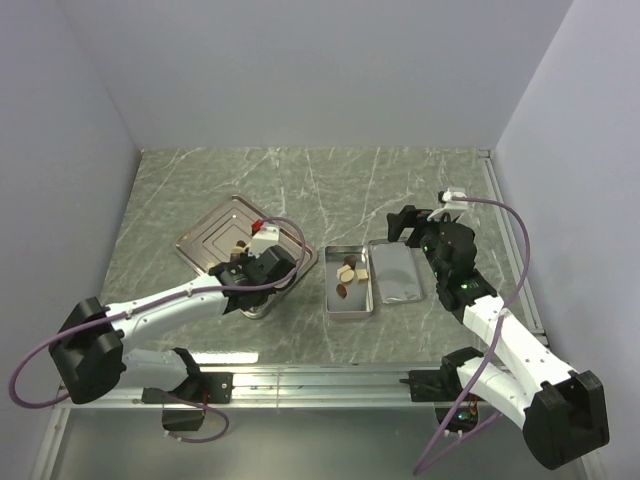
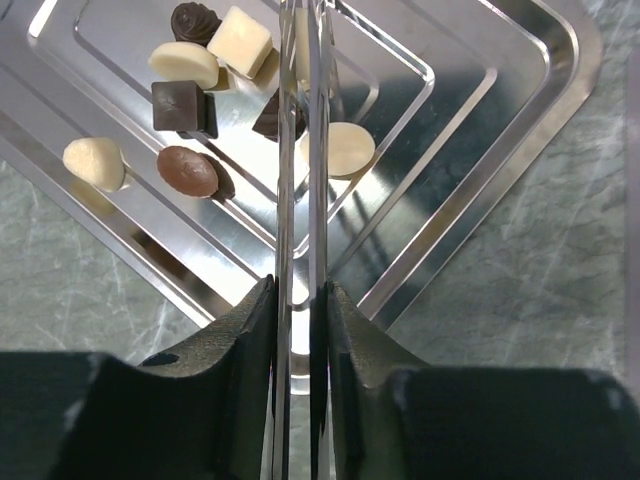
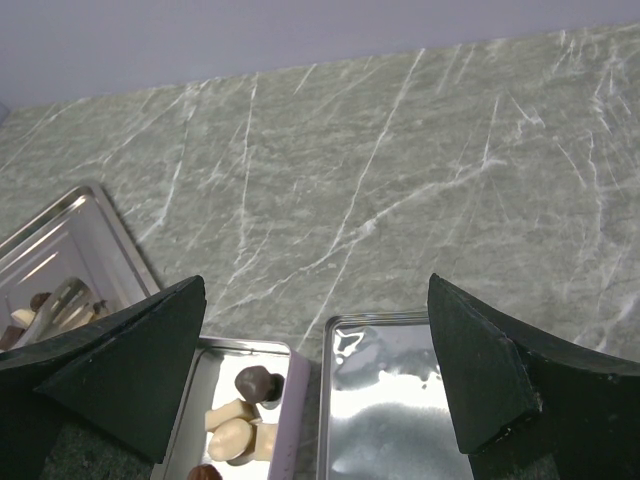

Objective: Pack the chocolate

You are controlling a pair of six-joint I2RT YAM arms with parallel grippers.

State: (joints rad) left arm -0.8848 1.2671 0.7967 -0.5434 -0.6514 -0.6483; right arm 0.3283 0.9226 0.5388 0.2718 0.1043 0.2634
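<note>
Left gripper (image 2: 300,292) pinching slim steel tongs (image 2: 300,150), blades nearly together among small dark and cream chocolates (image 2: 186,171) mid ridged steel tray (image 2: 480,130), likely closing on one. Others lie in the open silver tin (image 1: 350,311). Right gripper (image 3: 315,300) spread wide, idle above the tin's lid.

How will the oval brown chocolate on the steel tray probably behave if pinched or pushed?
The oval brown chocolate looks domed and glossy, so it may slip from the tweezers. On the smooth steel tray, a push would probably slide it until a ridge stops it.

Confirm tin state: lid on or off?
Off. The tin sits open with chocolates inside; its lid lies alongside.
</note>
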